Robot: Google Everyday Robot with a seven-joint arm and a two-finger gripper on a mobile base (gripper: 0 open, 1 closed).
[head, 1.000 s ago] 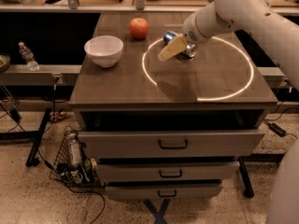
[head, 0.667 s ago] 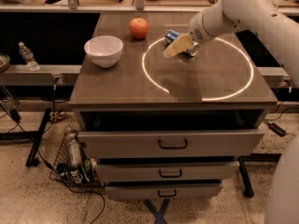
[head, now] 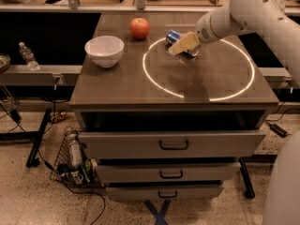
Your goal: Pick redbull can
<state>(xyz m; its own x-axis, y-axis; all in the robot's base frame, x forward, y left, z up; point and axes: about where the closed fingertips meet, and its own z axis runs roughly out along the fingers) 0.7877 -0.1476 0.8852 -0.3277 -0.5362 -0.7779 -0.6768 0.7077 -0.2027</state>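
Note:
The redbull can (head: 172, 35) is blue and silver. It is tilted over, inside the lit ring at the back of the cabinet top, with its silver end (head: 192, 52) showing past the finger. My gripper (head: 184, 44) reaches in from the right on the white arm. Its tan fingers (head: 183, 43) are open across the can's middle and hide part of it. A red apple (head: 139, 28) stands to the left of the can.
A white bowl (head: 104, 50) sits at the left of the brown cabinet top (head: 122, 83). A glowing ring (head: 154, 81) marks the top. Drawers are below, and a wire basket of bottles (head: 72, 161) stands on the floor at the left.
The gripper has moved a little to the right, with the can staying between its fingers. The apple and the bowl have not moved.

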